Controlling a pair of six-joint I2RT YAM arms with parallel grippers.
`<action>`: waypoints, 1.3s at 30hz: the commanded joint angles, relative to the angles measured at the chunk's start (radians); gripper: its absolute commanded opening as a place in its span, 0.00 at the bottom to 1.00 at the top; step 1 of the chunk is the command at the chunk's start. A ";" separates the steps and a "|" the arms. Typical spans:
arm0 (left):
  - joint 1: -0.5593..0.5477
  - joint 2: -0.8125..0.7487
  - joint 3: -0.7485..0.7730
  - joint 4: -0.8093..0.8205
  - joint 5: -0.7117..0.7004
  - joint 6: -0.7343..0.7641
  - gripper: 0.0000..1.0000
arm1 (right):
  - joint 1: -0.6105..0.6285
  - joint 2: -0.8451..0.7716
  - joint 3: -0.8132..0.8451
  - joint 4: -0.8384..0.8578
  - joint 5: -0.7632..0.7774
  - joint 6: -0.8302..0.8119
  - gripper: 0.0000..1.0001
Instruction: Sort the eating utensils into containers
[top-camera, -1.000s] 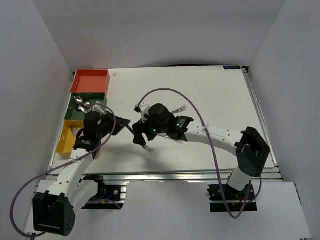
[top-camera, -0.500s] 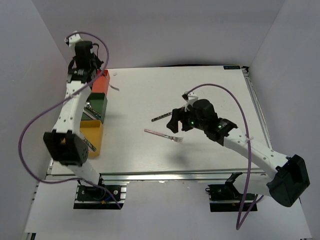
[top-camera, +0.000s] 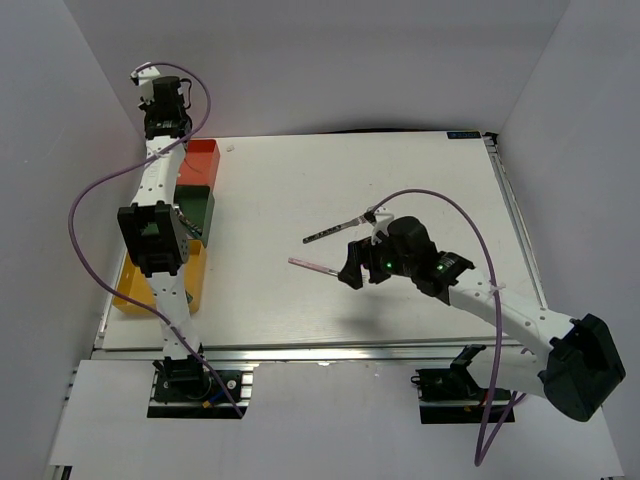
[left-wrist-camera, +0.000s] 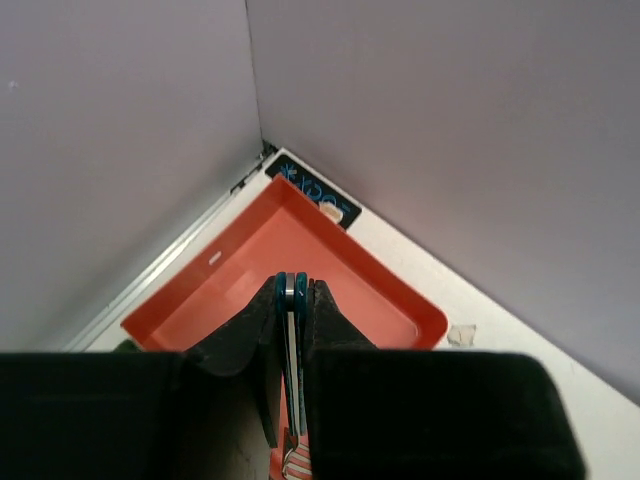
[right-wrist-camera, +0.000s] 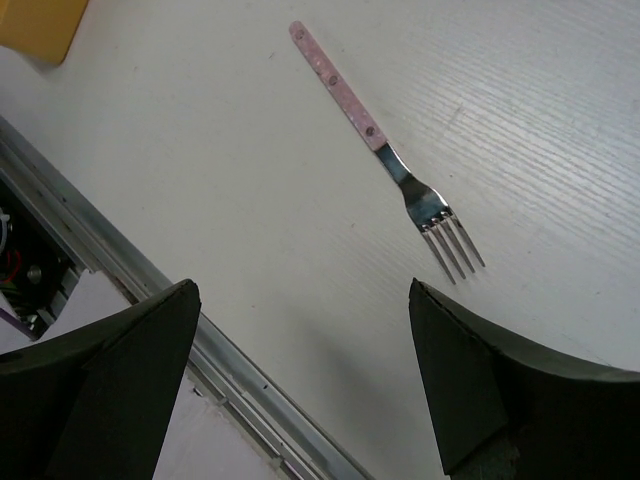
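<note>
The white worktop (top-camera: 420, 180) is the biggest thing here. Two arms stand at its near edge. The left arm (top-camera: 150, 215) goes up tall to the far left corner. The right arm (top-camera: 500, 305) lies low and points at the middle of the worktop.

Three bins sit in a row down the left side. The orange-red bin (top-camera: 203, 150) is farthest away. The dark green bin (top-camera: 200, 200) is in the middle, touching it. The yellow bin (top-camera: 128, 292) is nearest. The left arm hides part of the green and yellow ones.

The left pincer (left-wrist-camera: 292, 290) hangs right above the orange-red bin. It is squeezed tight on a thin teal-handled utensil (left-wrist-camera: 290, 350). The utensil stands on end between the two black fingers (left-wrist-camera: 240, 340). I cannot tell if it is a knife, a fork or a spoon.

The right pincer (right-wrist-camera: 300, 300) is spread wide and has nothing in it. It hangs above the worktop, next to a pink fork (right-wrist-camera: 380, 150).

The pink fork lies flat on the worktop. Its spotty handle points at the yellow bin, and its prongs point the other way.

A dark-handled utensil (top-camera: 330, 231) lies flat a little farther back, near the fork but apart from it. It is too small to tell what kind it is.
</note>
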 joint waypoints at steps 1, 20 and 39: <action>0.004 -0.034 0.004 0.181 -0.037 0.052 0.00 | -0.002 0.006 -0.030 0.080 -0.066 0.014 0.89; 0.060 0.106 0.044 0.176 0.103 -0.014 0.11 | -0.001 0.098 0.028 0.066 -0.070 0.000 0.89; 0.065 0.173 0.059 0.072 0.153 -0.055 0.35 | 0.008 0.170 0.040 0.073 -0.078 0.011 0.89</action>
